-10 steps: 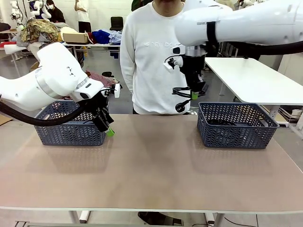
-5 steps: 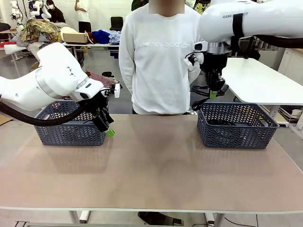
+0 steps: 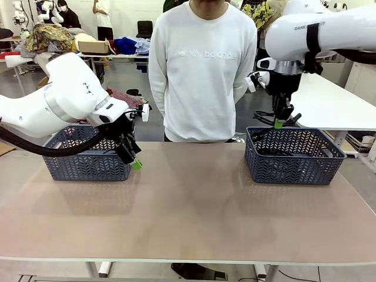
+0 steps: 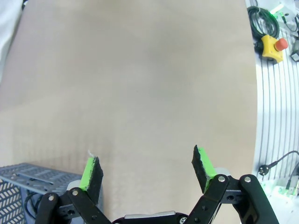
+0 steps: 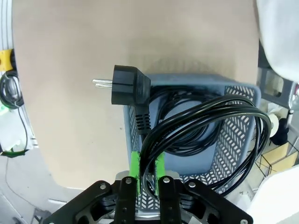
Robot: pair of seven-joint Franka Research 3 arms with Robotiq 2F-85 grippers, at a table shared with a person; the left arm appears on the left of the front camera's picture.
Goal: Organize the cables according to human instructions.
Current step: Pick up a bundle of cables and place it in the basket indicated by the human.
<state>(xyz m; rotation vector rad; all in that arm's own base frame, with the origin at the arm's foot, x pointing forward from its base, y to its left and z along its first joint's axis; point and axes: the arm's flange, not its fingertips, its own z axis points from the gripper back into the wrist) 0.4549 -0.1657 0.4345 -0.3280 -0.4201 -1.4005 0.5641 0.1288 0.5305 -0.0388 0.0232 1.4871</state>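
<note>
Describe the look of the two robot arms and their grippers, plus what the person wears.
Both arms are glossy white with rounded joint housings; the right arm has a black band and dark lettering, the left arm a grey ring and a thick black hose. The left gripper and right gripper have black linkages with green pads. The person wears a white sweatshirt with pale chest lettering.

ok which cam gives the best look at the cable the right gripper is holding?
Right wrist view: the cable hangs coiled from the shut right gripper, plug and prongs clear, above the basket. Front view shows it small and dark under that gripper. Left wrist view faces the table.
</note>
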